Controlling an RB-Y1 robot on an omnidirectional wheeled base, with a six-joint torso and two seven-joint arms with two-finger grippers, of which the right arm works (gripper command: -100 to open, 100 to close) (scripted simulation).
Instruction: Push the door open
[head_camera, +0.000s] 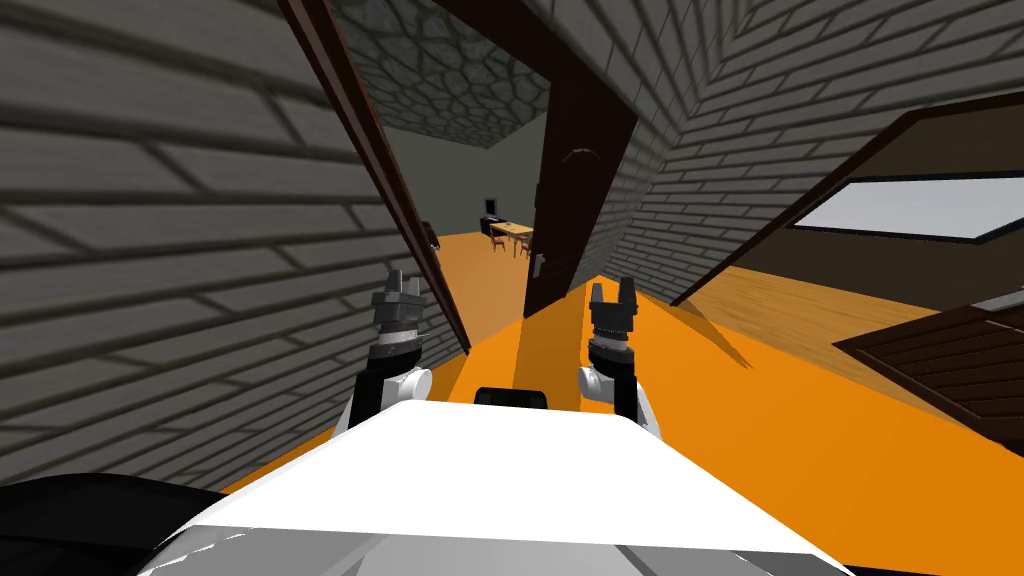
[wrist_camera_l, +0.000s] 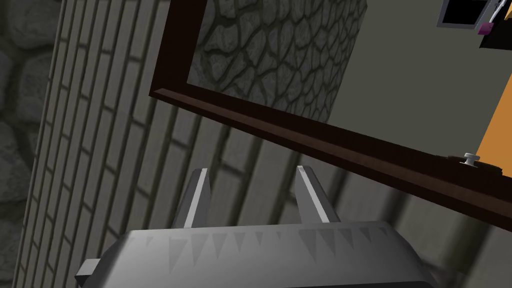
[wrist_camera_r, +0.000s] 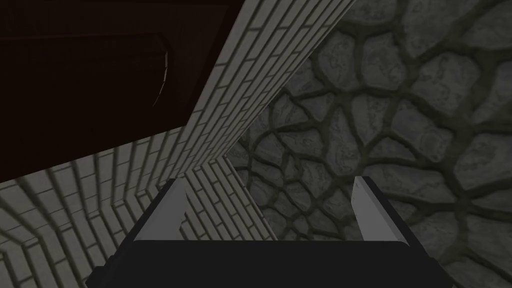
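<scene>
The dark brown door (head_camera: 572, 190) stands in line with the brick wall beside the opening, its silver handle (head_camera: 538, 265) low on its near edge. The dark door frame (head_camera: 400, 210) runs along the left of the opening. My left gripper (head_camera: 401, 287) is raised beside that frame post, close to the brick wall, and is open, its fingers (wrist_camera_l: 200, 197) a modest gap apart with nothing between them; the frame (wrist_camera_l: 320, 145) crosses just beyond them. My right gripper (head_camera: 612, 294) is raised near the door's lower corner, open and empty. Beyond its fingers (wrist_camera_r: 170, 210) are grey cobbled stone and brick wall.
Grey brick walls (head_camera: 150, 250) close in on both sides of an orange floor (head_camera: 780, 400). Through the opening stand a small table with chairs (head_camera: 512, 232). At the right are a dark-framed pale pane (head_camera: 900, 210) and a dark slatted panel (head_camera: 950, 365). A small silver knob (wrist_camera_l: 470, 159) sits by the frame.
</scene>
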